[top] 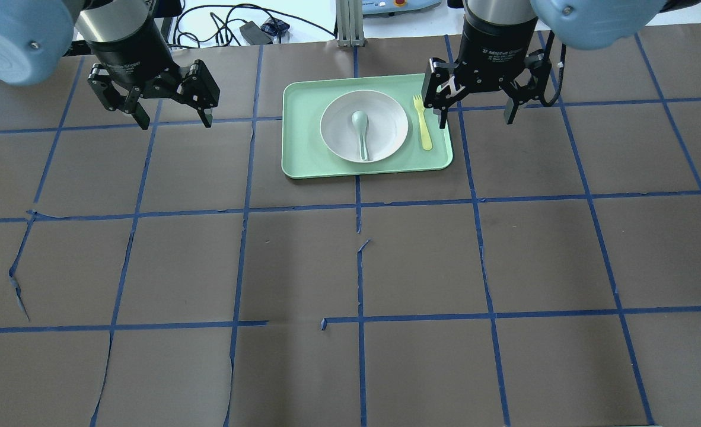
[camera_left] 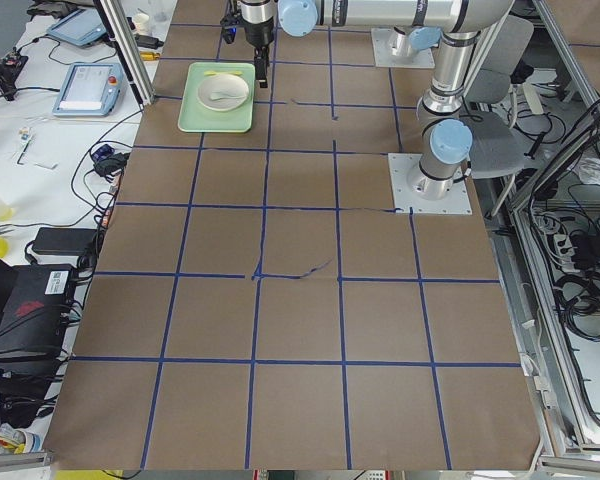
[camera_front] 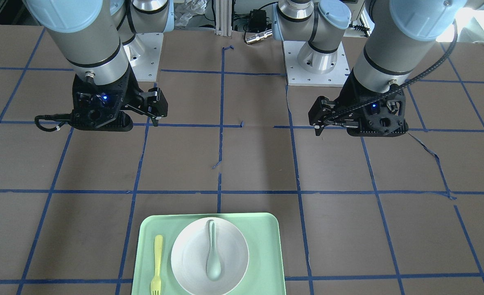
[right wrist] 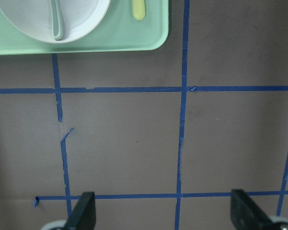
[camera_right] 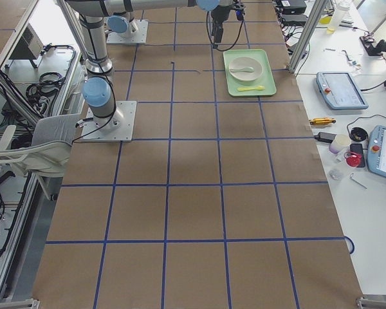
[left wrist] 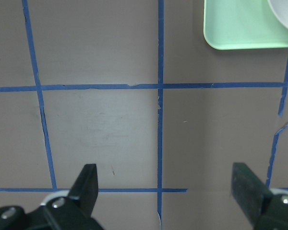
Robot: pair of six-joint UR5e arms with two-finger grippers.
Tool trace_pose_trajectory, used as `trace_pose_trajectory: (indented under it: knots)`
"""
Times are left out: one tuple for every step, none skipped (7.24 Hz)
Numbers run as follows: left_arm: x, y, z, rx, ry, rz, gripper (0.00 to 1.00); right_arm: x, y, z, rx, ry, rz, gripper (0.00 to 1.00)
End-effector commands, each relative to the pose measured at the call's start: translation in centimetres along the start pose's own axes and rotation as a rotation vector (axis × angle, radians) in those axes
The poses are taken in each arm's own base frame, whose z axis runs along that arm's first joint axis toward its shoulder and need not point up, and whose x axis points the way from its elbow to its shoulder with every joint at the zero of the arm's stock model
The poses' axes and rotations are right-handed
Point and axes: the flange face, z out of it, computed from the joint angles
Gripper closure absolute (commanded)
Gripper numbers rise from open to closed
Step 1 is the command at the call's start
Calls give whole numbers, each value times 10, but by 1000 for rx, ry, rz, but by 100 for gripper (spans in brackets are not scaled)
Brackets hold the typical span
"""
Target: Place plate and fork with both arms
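The white plate [top: 386, 121] sits on a mint-green tray [top: 303, 148] at the table's far side, with a grey-green spoon [top: 360, 127] lying in it. The pale-yellow fork [top: 423, 121] lies on the tray beside the plate, also in the front view [camera_front: 157, 264]. My left gripper [top: 175, 123] hangs open and empty above the table, left of the tray. My right gripper [top: 476, 121] hangs open and empty just right of the tray. In the front view both the left gripper [camera_front: 317, 123] and the right gripper [camera_front: 156, 112] are well short of the tray [camera_front: 262, 246]. The right wrist view shows the plate [right wrist: 19, 14] and the fork's handle end [right wrist: 138, 9].
The table is brown paper with a blue tape grid. Both arm bases [camera_front: 315, 61] stand at the robot's side. Benches with tablets [camera_right: 338, 90], cables and small tools run beyond the table's far edge. The tray's corner [left wrist: 245, 24] shows in the left wrist view.
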Motion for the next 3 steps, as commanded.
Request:
trace_pose_trajectory:
  knots:
    - [1, 7, 0, -29, 3, 2, 0, 0, -1, -1, 11, 0, 2, 0]
    - [1, 5, 3, -36, 5, 2, 0, 0, 0, -2, 12, 1, 2, 0]
    - [2, 5, 7, -52, 6, 4, 0, 0, -1, -3, 17, 1, 2, 0]
